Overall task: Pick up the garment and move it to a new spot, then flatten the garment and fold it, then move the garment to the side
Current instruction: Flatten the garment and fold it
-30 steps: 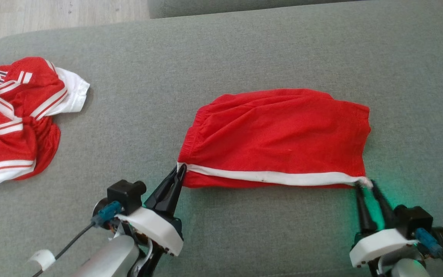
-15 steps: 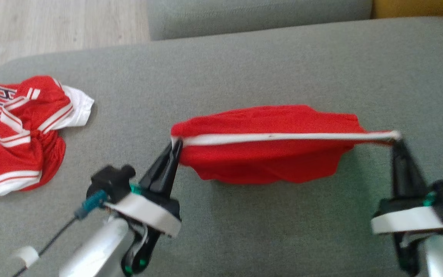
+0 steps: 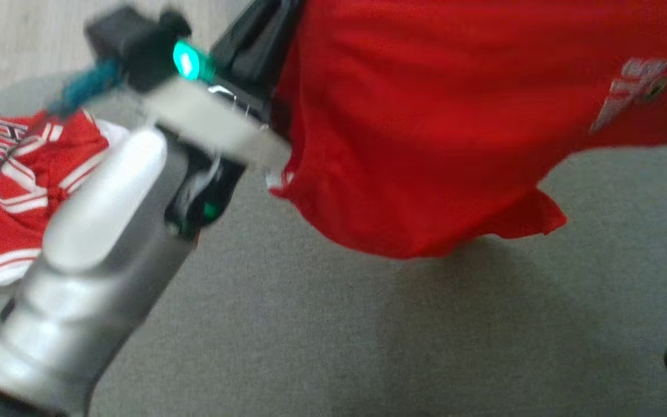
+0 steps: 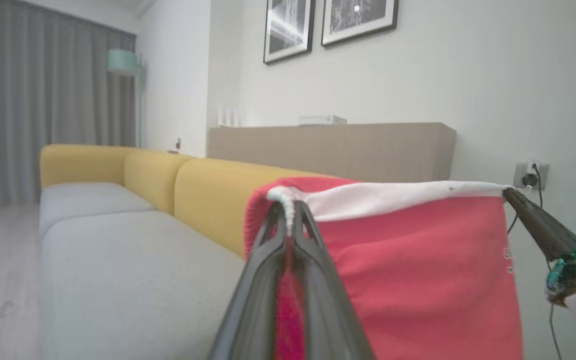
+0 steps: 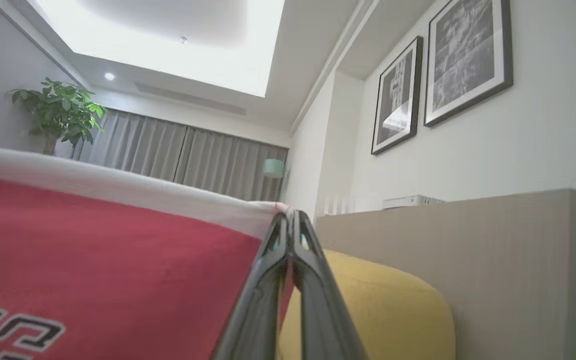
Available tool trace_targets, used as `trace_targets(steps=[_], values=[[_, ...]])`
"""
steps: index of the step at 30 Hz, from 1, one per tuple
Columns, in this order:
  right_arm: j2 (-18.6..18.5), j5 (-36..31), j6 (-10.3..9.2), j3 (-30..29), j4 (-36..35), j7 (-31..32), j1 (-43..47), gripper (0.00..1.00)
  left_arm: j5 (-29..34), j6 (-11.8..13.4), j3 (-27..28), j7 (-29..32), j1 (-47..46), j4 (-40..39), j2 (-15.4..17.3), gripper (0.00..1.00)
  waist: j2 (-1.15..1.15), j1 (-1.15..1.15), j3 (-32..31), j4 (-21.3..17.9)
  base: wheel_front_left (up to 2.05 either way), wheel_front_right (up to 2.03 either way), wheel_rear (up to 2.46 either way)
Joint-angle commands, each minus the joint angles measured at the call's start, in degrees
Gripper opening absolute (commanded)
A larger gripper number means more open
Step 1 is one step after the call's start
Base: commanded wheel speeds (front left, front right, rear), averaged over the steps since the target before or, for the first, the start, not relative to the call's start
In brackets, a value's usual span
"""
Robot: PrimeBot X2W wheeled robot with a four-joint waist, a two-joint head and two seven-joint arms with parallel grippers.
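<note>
The garment [image 3: 426, 116] is a pair of red shorts with a white band, hanging in the air above the grey seat cushion [image 3: 310, 336]. In the left wrist view my left gripper [image 4: 288, 205] is shut on one end of the white band of the garment [image 4: 418, 275]. The right gripper [image 4: 510, 192] pinches the other end, and the band is stretched taut between them. In the right wrist view my right gripper [image 5: 290, 217] is shut on that corner, with the garment [image 5: 93, 260] hanging to its left. My left arm [image 3: 96, 231] rises at the left of the head view.
A second red-and-white jersey [image 3: 15, 174] lies crumpled on the cushion's far left. A yellow backrest [image 4: 208, 195] runs behind the seat, with a wall and a socket [image 4: 530, 175] beyond. Wooden floor [image 3: 21, 35] lies past the cushion's left end.
The right gripper shut on the band's corner. Both grippers then lifted the garment off the cushion; it now hangs stretched between them, and the head view has shifted.
</note>
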Motion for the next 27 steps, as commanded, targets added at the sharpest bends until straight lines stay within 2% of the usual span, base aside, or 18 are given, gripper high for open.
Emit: trace_targets(steps=[1, 4, 7, 10, 13, 18, 20, 24, 25, 27], values=[[-1.20, 1.47, -0.04, 1.45, 0.91, 0.21, -3.21, 0.00, -0.35, -0.50, 2.94, 0.41, -4.14, 0.68, 0.41, 0.00, 0.00, 0.00, 2.98, 0.65, 0.00, 0.00, 0.00], [-4.18, 3.29, -0.04, 2.18, 8.75, 0.19, -10.60, 0.00, -0.19, -2.41, 2.85, -0.10, -10.74, 7.28, -2.31, 0.00, 0.00, 0.00, 6.76, 0.71, 0.00, 0.00, 0.00], [-7.21, 3.18, -0.04, 2.69, 13.27, -0.13, -18.06, 0.00, 2.29, -3.67, 2.91, -4.67, -17.68, 13.47, -4.84, 0.00, 0.00, 0.00, 9.93, 0.61, 0.00, 0.00, 0.00], [-8.95, 2.26, -0.04, 2.71, 12.28, -0.27, -24.08, 0.00, 3.65, -4.51, 3.80, -10.89, -23.20, 18.21, -7.06, 0.00, 0.00, 0.00, 11.96, 0.33, 0.00, 0.00, 0.00], [-9.74, 1.66, -0.04, 1.94, 8.33, -0.29, -25.91, 0.00, 4.62, -5.04, 4.42, -14.65, -25.60, 20.63, -8.26, 0.00, 0.00, 0.00, 12.78, 0.38, 0.00, 0.00, 0.00], [-8.71, 1.49, -0.04, 2.01, 2.55, -0.30, -17.90, 0.00, 8.66, -5.52, 0.50, -15.99, -19.83, 20.51, -6.57, 0.00, 0.00, 0.00, 13.41, 0.34, 0.00, 0.00, 0.00], [-7.65, 1.73, -0.04, 1.98, 1.22, -0.30, -11.90, 0.00, 10.65, -5.59, -2.11, -16.11, -14.74, 19.77, -5.47, 0.00, 0.00, 0.00, 13.80, 0.40, 0.00, 0.00, 0.00], [-3.82, 1.96, -0.04, 0.40, -0.99, -0.31, 1.93, 0.00, 13.66, -5.24, -3.59, -16.16, -1.40, 16.22, -4.98, 0.00, 0.00, 0.00, 14.36, 0.41, 0.00, 0.00, 0.00], [-3.82, 1.96, -0.04, 0.40, -0.99, -0.31, 1.93, 0.00, 13.66, -5.24, -3.59, -16.16, -1.40, 16.22, -4.98, 0.00, 0.00, 0.00, 14.36, 0.41, 0.00, 0.00, 0.00], [-1.71, 2.62, -0.04, -0.28, -1.72, -0.31, 8.72, 0.00, 15.99, -4.59, -4.76, -16.17, 5.84, 14.84, -4.46, 0.00, 0.00, 0.00, 14.23, 0.07, 0.00, 0.00, 0.00]])
